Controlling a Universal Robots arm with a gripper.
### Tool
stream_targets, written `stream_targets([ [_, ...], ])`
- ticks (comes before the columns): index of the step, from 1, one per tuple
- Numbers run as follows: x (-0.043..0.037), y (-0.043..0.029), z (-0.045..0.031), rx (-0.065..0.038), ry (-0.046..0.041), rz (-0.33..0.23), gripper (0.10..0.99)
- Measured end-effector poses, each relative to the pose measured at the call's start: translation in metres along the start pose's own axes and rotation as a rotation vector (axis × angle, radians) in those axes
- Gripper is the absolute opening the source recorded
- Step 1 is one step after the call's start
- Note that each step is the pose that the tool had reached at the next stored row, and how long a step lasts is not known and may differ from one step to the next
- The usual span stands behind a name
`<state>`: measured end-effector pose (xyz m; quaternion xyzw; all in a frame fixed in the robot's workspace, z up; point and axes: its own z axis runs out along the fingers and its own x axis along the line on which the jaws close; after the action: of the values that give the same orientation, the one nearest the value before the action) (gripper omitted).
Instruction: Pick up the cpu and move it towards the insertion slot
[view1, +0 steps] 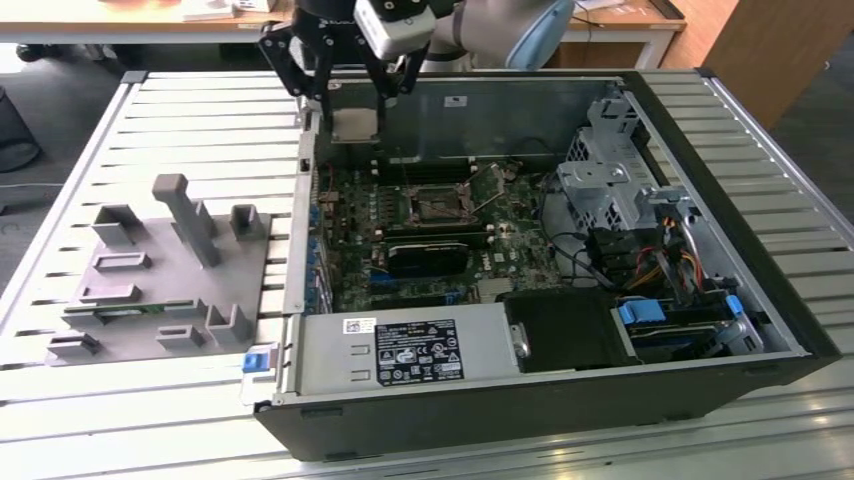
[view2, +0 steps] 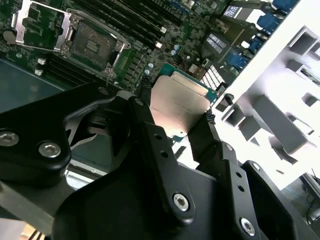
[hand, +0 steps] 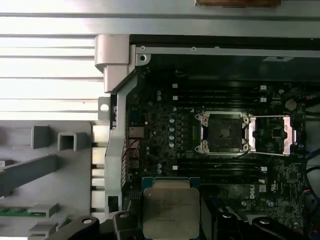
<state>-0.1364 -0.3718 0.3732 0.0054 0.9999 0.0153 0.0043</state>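
My gripper (view1: 352, 108) hangs over the back left corner of the open computer case and is shut on the cpu (view1: 354, 126). In the second wrist view the two black fingers (view2: 145, 100) clamp opposite edges of the silvery square cpu (view2: 177, 102). The cpu (hand: 171, 212) is held clear above the motherboard. The insertion slot (view1: 434, 205) is a dark square socket in a shiny frame, lower and toward the exterior view's right of the cpu. Its metal cover plate (hand: 272, 135) is flipped open beside the slot (hand: 224, 132), and the slot (view2: 92, 45) is uncovered.
A grey fixture (view1: 160, 270) with posts and blocks sits on the slatted table at the exterior view's left. Inside the case (view1: 694, 150) are a black card (view1: 427, 255), a power supply (view1: 400, 350), a drive cage (view1: 614, 180) and cables (view1: 654, 265).
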Motion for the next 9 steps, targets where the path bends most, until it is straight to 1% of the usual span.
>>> stream_targets([
  [9, -0.0185, 0.0116, 0.0016, 0.0, -0.0001, 0.002, 0.541],
])
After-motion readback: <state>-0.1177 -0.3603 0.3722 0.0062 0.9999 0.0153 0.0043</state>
